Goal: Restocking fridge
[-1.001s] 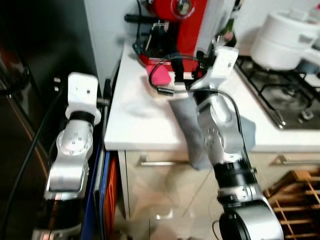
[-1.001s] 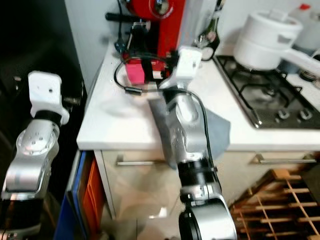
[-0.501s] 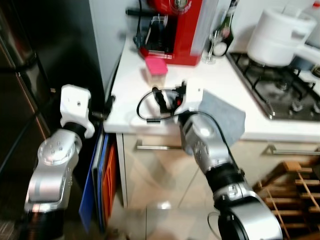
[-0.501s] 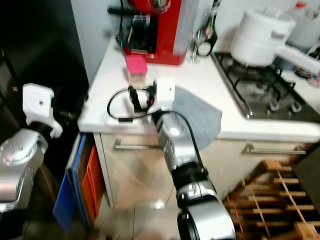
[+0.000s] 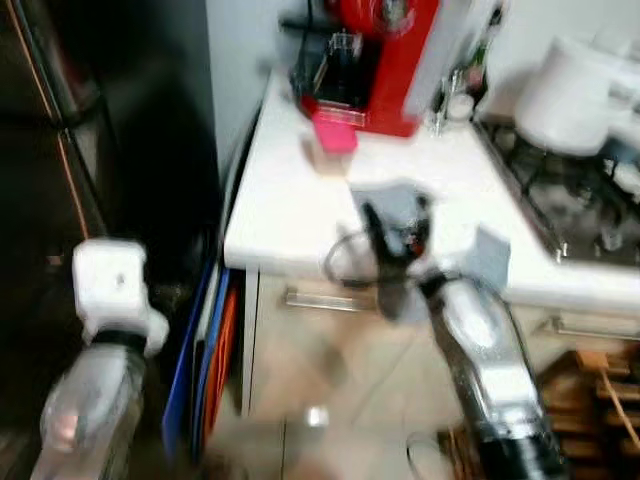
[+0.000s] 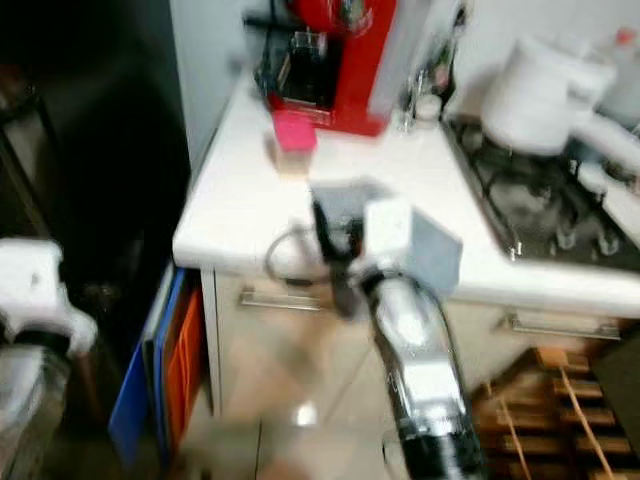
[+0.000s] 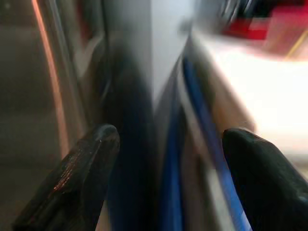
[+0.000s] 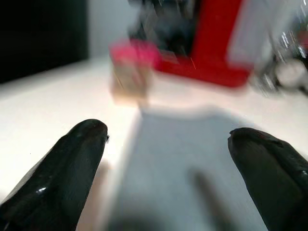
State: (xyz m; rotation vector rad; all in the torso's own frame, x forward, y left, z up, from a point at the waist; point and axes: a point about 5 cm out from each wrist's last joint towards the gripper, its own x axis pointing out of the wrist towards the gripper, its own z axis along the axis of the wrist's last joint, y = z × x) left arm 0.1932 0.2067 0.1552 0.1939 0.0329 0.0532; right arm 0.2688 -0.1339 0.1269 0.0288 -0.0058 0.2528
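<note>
Both eye views are blurred w/ motion, so details are soft. Your right end effector [image 8: 163, 168] hovers low over the white kitchen surface [image 5: 290, 200], fingers spread wide w/ nothing between them; in the right wrist view they frame a grey cloth [image 8: 183, 159] lying flat on the surface. Beyond the cloth stands a small pink-lidded container [image 5: 335, 140], near the surface's back edge and just in front of a red coffee machine [image 5: 385, 50]. Your left end effector [image 7: 168, 178] is lower, beside the surface's end panel, fingers wide apart and empty, aimed at the gap where blue flat boards [image 5: 195, 340] lean next to the dark fridge door [image 5: 90, 200]. A white pot [image 5: 570, 95] sits on the gas hob [image 5: 575, 205] to the right.
</note>
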